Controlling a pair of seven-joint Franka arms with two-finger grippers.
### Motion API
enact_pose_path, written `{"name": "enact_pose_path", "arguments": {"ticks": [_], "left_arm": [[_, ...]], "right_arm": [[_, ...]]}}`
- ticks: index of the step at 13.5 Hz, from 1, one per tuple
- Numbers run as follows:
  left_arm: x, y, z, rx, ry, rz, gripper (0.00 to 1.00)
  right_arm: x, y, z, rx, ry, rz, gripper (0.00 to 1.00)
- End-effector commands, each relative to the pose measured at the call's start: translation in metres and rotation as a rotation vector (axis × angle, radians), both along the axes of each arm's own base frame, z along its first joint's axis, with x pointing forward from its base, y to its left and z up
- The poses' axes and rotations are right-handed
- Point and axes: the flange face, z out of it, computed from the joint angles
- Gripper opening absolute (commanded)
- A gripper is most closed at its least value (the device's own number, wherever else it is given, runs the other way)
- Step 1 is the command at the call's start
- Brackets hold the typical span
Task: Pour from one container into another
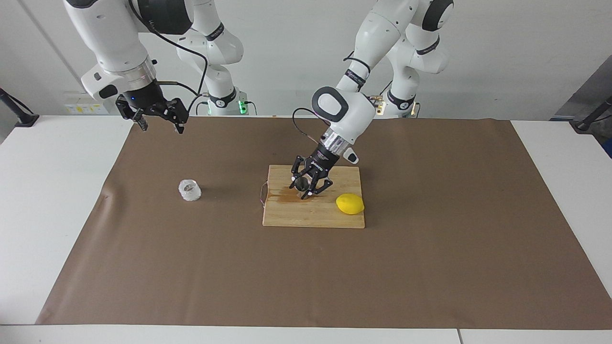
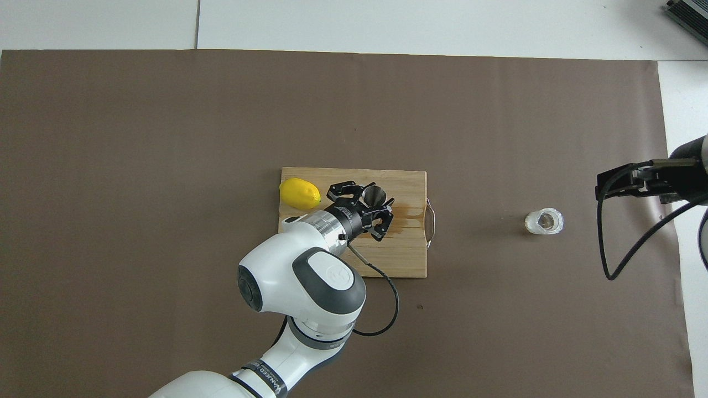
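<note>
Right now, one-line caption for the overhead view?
Left gripper around the jigger on the board, lemon beside; tumbler on the mat left of the waiting right gripper.
</note>
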Motion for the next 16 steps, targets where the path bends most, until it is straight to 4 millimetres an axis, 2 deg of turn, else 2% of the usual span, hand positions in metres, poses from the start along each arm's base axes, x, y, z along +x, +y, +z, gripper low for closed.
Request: {"name": "enact_pose_path", "arguments": {"ticks": [1, 3, 5, 6, 7, 9, 12, 16], "left_arm": [[0.000, 0.000, 0.002, 0.020, -0.016, 0.004, 0.49], [-0.001, 0.001, 0.001, 0.027, -0.020, -0.002, 0.49], [-0.003, 0.000, 0.000, 0.033, -0.026, -0.013, 0.54], [-0.003, -0.001, 0.001, 0.033, -0.029, -0.016, 0.64], [-0.004, -0.001, 0.001, 0.039, -0.037, -0.026, 0.82], [-0.006, -0.002, 0.000, 0.045, -0.040, -0.034, 0.98], [-0.007, -0.003, 0.000, 0.048, -0.042, -0.035, 1.00], [-0.008, -0.004, 0.013, 0.054, -0.086, -0.066, 1.00]], "right_arm": [[-0.010, 0.008, 0.002, 0.008, 0.007, 0.034, 1.00], [-0.010, 0.010, 0.002, 0.008, 0.007, 0.037, 1.00], [-0.010, 0.010, 0.002, 0.007, 0.007, 0.038, 1.00], [-0.010, 0.010, 0.001, 0.008, 0.009, 0.038, 1.00], [-0.010, 0.010, 0.001, 0.007, 0.009, 0.038, 1.00], [-0.009, 0.010, 0.002, 0.008, 0.006, 0.035, 1.00], [-0.009, 0.010, 0.002, 0.008, 0.004, 0.035, 1.00], [-0.009, -0.001, 0.002, 0.009, 0.006, 0.015, 1.00]]}}
